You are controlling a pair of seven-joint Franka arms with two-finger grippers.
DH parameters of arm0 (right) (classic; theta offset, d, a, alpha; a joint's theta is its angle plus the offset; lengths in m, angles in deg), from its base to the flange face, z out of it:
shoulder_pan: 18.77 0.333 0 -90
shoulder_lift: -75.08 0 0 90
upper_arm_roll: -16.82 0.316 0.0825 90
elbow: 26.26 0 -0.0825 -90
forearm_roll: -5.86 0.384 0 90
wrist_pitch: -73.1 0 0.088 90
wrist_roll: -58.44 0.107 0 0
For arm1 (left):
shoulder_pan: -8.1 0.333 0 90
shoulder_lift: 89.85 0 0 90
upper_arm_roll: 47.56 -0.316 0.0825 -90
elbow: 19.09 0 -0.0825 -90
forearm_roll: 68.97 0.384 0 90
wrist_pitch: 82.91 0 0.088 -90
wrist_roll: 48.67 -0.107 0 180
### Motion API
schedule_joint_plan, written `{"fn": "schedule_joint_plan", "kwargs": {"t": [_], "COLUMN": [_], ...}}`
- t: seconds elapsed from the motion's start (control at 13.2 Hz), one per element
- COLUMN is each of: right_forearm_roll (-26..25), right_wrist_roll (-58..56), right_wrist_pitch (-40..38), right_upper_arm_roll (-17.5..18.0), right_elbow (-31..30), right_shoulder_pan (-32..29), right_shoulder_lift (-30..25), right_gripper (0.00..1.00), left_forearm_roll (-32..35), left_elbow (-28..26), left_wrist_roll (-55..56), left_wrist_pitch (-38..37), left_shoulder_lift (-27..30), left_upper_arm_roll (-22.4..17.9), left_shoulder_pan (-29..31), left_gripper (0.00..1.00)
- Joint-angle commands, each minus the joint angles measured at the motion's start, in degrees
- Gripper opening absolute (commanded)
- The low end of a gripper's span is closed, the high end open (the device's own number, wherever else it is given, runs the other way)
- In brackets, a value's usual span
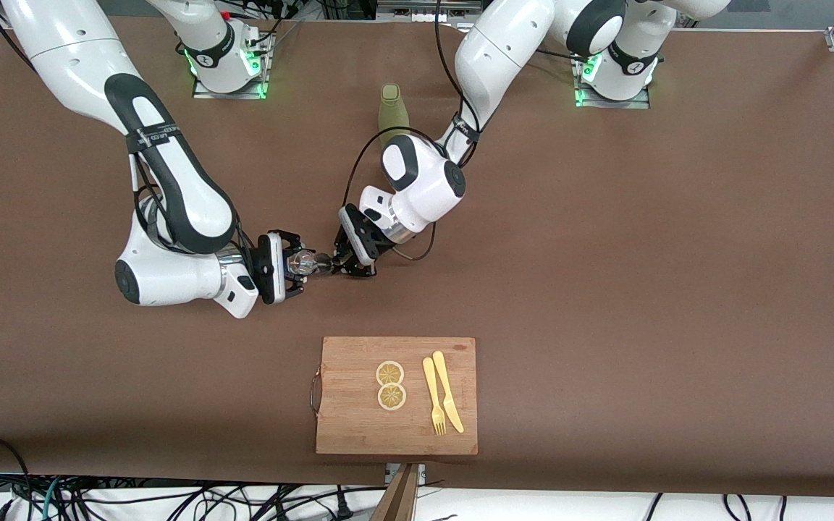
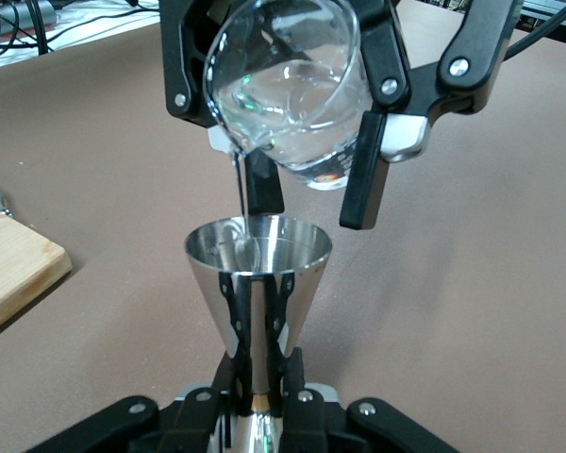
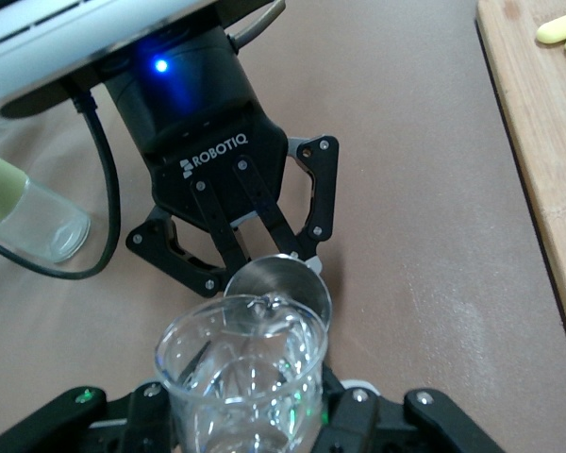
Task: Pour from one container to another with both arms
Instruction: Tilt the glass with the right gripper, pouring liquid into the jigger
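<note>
The right gripper clamps the tilted glass cup above the jigger, pinched upright by the left gripper over bare table. A thin stream falls (well inside the rim); overtilting risks overflow.

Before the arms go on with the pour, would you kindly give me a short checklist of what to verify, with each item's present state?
1. Left pincer shut on the steel jigger at its waist: ok.
2. Right pincer shut on the glass cup: ok.
3. Cup's lip over the jigger's open top, a thin stream falling in: ok.
4. Jigger upright: ok.
5. Fill level in the jigger: cannot tell.
6. Other things well away from the pour: ok. The cutting board lies nearer the front camera, the olive-green bottle farther from it.
</note>
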Motion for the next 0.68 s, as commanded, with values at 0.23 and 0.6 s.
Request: {"fn": "schedule_joint_plan", "kwargs": {"t": [0.23, 0.6], "right_forearm_roll": [11.7, 21.6], "right_wrist_roll": [-9.5, -17.5], "right_wrist_pitch": [-3.8, -7.6], "right_upper_arm_roll": [-0.2, -4.1], "right_elbow": [-0.9, -0.9], "right_shoulder_pan": [-3.5, -5.2], "right_shoulder_lift": [0.3, 0.6], "right_gripper": [0.42, 0.42], "left_forearm_roll": [-1.1, -1.2], "left_elbow": [0.3, -2.8], "left_wrist_roll": [0.5, -0.3], "left_wrist_pitch": [0.6, 0.5], "left_shoulder_lift": [0.8, 5.1], "left_upper_arm_roll": [-0.7, -0.6], "left_shoulder_pan": [-0.5, 0.7], "left_gripper": [0.00, 0.00]}}
